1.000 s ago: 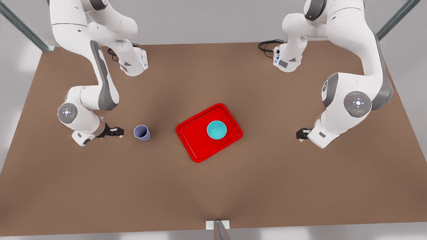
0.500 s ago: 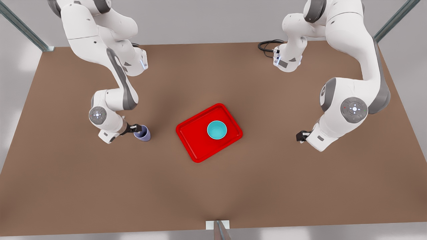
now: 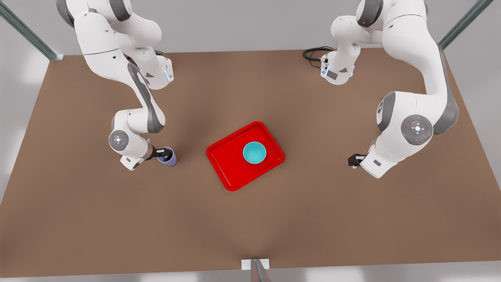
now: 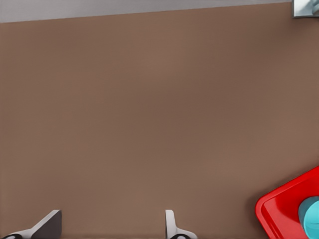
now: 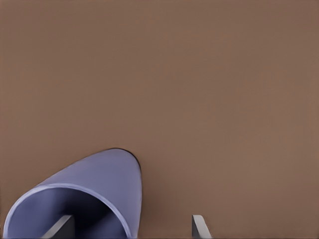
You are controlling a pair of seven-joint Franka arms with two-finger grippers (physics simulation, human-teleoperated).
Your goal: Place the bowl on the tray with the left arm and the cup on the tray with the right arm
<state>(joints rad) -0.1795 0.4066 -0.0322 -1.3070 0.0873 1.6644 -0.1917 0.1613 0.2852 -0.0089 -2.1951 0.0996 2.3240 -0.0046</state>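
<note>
Brown and bare for the most part, the table [image 3: 117, 219] carries a red tray [image 3: 231, 172] near its middle, set at a slant to the edges. Sitting on the tray, toward its far corner, is the bowl [image 3: 254, 152], upright and teal (a sliver of it and of the tray's corner [image 4: 284, 209] shows in the left wrist view too).

Over by the table's side at the front view's left, the cup [image 3: 167, 156] stands upright on the tabletop, well apart from the tray. The right gripper [image 3: 161, 152] is right at it. From that arm's wrist camera one finger [image 5: 60, 226] sits inside the cup's [image 5: 99, 184] dark mouth and the other [image 5: 199, 226] outside its wall, so the jaws straddle the rim with a gap; not clamped on it.

Across the table, near the side at the front view's right, the left gripper [image 3: 354, 159] hangs high over bare tabletop, well away from the tray. Its fingers [image 4: 172, 226] stand spread apart and hold nothing. That arm waits.
</note>
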